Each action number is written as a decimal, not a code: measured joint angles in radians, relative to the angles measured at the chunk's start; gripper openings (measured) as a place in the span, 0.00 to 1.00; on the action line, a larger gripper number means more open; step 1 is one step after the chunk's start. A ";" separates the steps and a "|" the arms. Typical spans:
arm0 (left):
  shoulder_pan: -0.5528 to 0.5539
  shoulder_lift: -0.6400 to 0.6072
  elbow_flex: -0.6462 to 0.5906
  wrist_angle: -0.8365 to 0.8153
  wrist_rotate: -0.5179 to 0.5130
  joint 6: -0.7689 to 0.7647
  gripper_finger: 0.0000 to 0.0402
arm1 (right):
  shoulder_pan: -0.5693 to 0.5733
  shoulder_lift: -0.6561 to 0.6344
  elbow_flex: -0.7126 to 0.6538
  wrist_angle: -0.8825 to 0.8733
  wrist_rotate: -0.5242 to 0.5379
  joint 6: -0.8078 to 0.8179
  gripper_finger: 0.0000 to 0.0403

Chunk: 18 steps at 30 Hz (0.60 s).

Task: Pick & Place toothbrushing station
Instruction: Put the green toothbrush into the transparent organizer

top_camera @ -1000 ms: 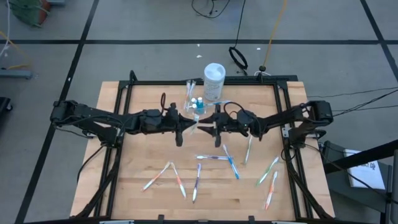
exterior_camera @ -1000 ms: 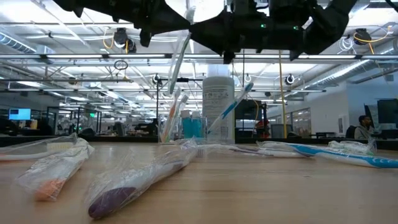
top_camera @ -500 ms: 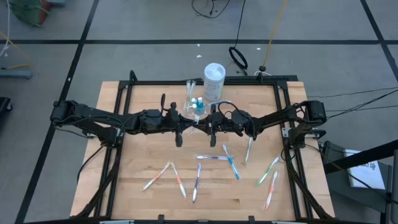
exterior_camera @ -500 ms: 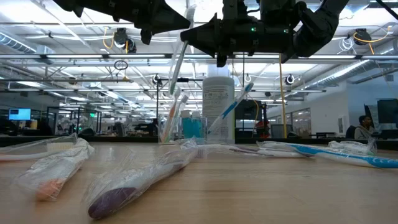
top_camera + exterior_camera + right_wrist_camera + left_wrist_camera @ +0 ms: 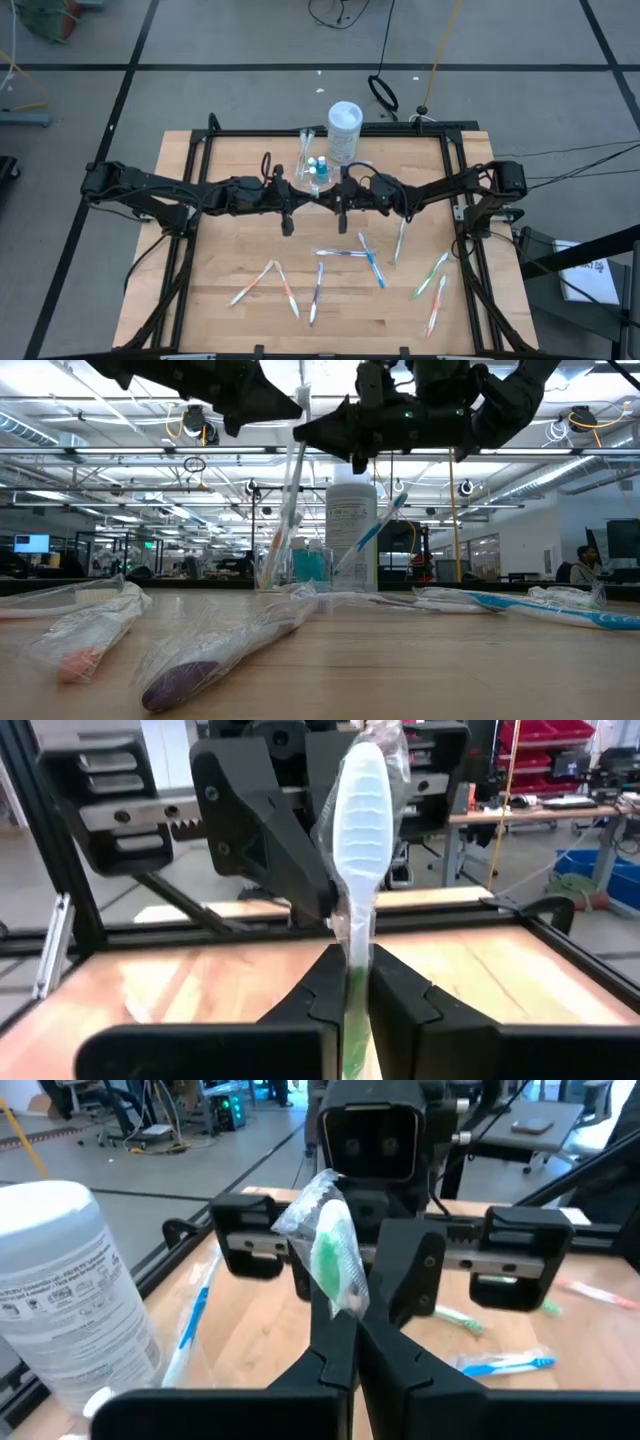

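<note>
both arms meet over the middle of the desk (image 5: 200, 300), just in front of the clear cup (image 5: 313, 172). a wrapped green toothbrush (image 5: 335, 1260) stands upright between them. the left end effector (image 5: 352, 1342) is clenched on its upper part in the left wrist view. the right end effector (image 5: 352, 988) is clenched on the same brush in its own view, with the pale head sticking up above the fingers. so we read this as a handover, both sides grasping one brush. in the low view the brush (image 5: 296, 460) hangs above the cup area, not inside it.

the cup already holds a few brushes and sits just beside the small teal bottles and the white tub (image 5: 344, 130). more wrapped toothbrushes lie flat on the desk nearer the front, e.g. a blue one (image 5: 372, 262), a purple one (image 5: 317, 290), an orange one (image 5: 287, 290).

handling, as we judge it: the brush is light and stiff, but the plastic wrap looks slick and loose, so it can slide or twist in the pinch. best hold is on the handle mid-length, not on the crinkled wrap end or the head. the cup is likely light and tippy, so we would lower the brush straight in without pushing the rim.
</note>
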 joint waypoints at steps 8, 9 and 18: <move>0.002 0.001 0.000 -0.044 -0.080 -0.001 0.03 | -0.029 -0.125 -0.002 -0.222 0.008 -0.016 0.07; 0.002 0.001 0.000 -0.046 -0.086 -0.001 0.04 | -0.030 -0.138 -0.003 -0.244 0.011 -0.020 0.06; 0.002 0.001 0.000 -0.047 -0.095 0.021 0.13 | -0.033 -0.239 -0.060 -0.327 0.211 -0.110 0.06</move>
